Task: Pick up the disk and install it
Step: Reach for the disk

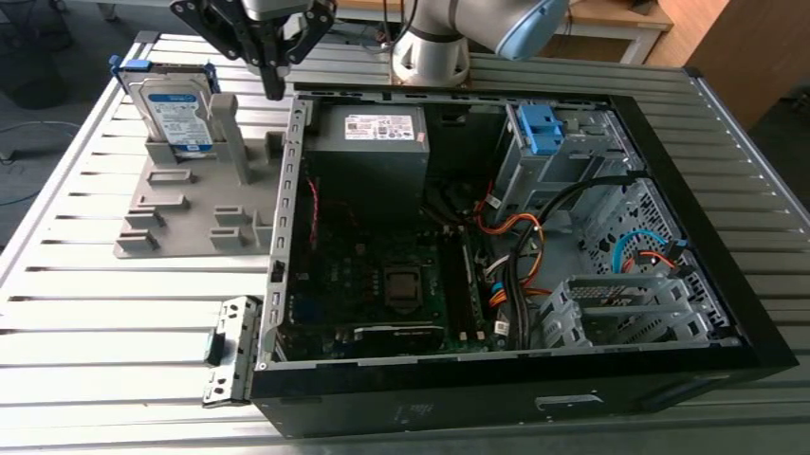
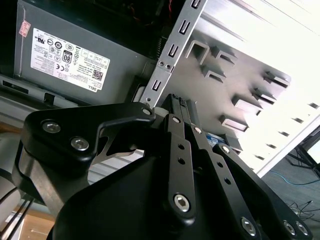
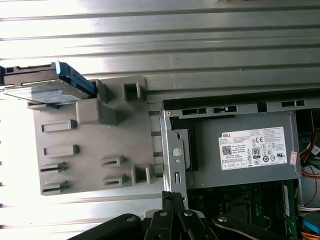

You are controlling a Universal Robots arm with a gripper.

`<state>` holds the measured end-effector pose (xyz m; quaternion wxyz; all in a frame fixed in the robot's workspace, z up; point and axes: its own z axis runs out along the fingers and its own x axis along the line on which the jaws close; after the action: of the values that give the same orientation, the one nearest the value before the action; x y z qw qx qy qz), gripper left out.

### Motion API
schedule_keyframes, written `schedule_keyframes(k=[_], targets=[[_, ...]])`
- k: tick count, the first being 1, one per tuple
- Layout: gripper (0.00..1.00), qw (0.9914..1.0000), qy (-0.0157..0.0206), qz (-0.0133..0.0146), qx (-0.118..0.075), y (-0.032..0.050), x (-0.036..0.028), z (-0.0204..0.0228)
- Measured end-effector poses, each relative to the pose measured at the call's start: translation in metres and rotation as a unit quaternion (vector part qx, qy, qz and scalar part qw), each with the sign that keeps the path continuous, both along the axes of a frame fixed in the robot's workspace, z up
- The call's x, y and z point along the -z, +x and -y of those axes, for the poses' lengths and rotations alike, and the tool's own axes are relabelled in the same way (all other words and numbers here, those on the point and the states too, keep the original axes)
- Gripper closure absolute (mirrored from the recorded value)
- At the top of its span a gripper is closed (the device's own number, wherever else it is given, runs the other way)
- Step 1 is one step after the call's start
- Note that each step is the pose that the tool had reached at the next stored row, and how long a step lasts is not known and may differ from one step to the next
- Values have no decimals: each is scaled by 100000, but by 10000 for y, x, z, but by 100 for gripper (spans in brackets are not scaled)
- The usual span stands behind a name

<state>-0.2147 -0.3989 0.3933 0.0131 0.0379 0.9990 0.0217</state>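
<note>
Exterior view: the disk (image 1: pixel 177 106) stands upright in the grey holder (image 1: pixel 190 218) at the left, untouched; to its right the gripper (image 1: pixel 272 87) hangs higher, jaws closed together on nothing. A clean pick probably needs them spread and squared over its top edge

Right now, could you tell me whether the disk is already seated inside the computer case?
No, the disk stands upright in the grey fixture on the table, outside the computer case.

The disk (image 1: pixel 177 112) stands in a fixture (image 1: pixel 190 216) beside the computer case (image 1: pixel 506 406) on the table (image 1: pixel 101 332).
</note>
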Motion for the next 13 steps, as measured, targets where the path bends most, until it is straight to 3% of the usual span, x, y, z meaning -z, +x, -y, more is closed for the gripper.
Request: schedule_keyframes(k=[13], targets=[[89, 100000, 0, 1, 1, -43, 0, 0]])
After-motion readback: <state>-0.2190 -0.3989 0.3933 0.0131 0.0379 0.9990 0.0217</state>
